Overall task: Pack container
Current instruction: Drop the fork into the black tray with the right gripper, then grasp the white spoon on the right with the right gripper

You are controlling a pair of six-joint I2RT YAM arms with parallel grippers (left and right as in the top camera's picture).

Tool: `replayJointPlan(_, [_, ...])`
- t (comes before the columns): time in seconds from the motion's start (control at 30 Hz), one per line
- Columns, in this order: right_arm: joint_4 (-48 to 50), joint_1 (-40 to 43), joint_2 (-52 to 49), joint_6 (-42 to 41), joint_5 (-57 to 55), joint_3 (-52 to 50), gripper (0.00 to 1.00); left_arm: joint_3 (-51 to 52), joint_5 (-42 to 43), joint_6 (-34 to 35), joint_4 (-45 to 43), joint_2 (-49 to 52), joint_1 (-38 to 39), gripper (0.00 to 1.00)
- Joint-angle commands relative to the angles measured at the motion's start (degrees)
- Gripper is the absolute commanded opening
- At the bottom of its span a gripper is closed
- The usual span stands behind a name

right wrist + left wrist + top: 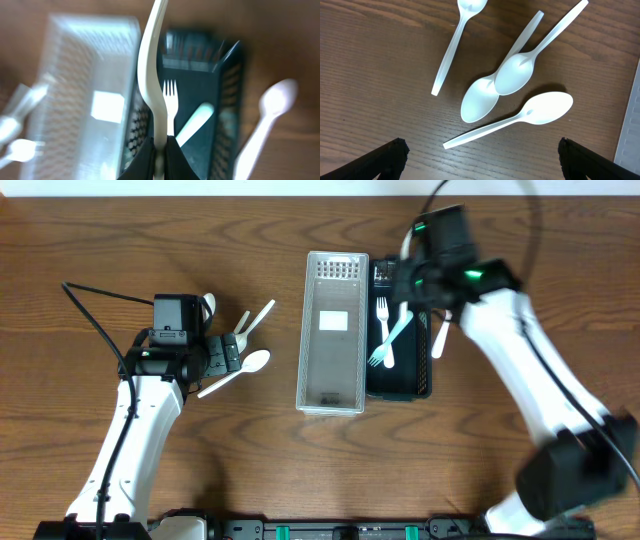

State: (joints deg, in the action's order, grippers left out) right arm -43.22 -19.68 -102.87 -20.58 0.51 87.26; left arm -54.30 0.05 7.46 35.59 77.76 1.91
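A clear white basket [305,330] stands mid-table, with a black basket [428,370] against its right side. The black basket holds a white fork [383,330] and a second pale utensil [396,335]; both show in the right wrist view, the fork [170,100] upright. My right gripper [160,145] hangs over the black basket [230,85], shut on a white plastic utensil [154,65] seen edge-on, so I cannot tell if it is a fork or a spoon. Several white spoons [547,107] lie on the wood left of the baskets. My left gripper [480,150] is open and empty above them.
One more white spoon [440,335] lies on the table just right of the black basket, and it is blurred in the right wrist view [272,107]. The clear basket holds only a white label [333,320]. Black cables run over the table at the far left [100,300].
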Motion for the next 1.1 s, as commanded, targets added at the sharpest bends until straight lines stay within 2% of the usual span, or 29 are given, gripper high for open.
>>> replayJointPlan(0.0, [-0.2,-1.5,-7.4,-1.5,1.5,-1.7,0.03,-1.0,0.2,-0.3,0.0,0.3,-0.3,0.98])
replayJointPlan(0.07, [0.0,-1.8,-8.7,-1.4,2.1,-1.5,0.26,-1.0,0.2,-0.3,0.0,0.3,-0.3,0.98])
replayJointPlan(0.23, [-0.6,-0.1,-5.6,0.5,-2.6,3.6,0.52,-1.0,0.2,-0.3,0.0,0.3,-0.3,0.98])
replayJointPlan(0.43, [-1.5,8.7,-2.2,-3.6,-6.5,6.5,0.51,-1.0,0.2,-0.3,0.0,0.3,-0.3,0.98])
replayJointPlan(0.63, [-4.1,16.9,-5.9,-9.9,-4.4,4.1,0.50,-1.0,0.2,-0.3,0.0,0.3,-0.3,0.98])
replayJointPlan(0.93, [-3.8,16.8,-15.2,-9.9,-1.0,3.3,0.51,-1.0,0.2,-0.3,0.0,0.3,-0.3,0.98])
replayJointPlan(1.07, [-3.9,16.7,-18.4,-9.8,-1.1,3.3,0.49,-1.0,0.2,-0.3,0.0,0.3,-0.3,0.98])
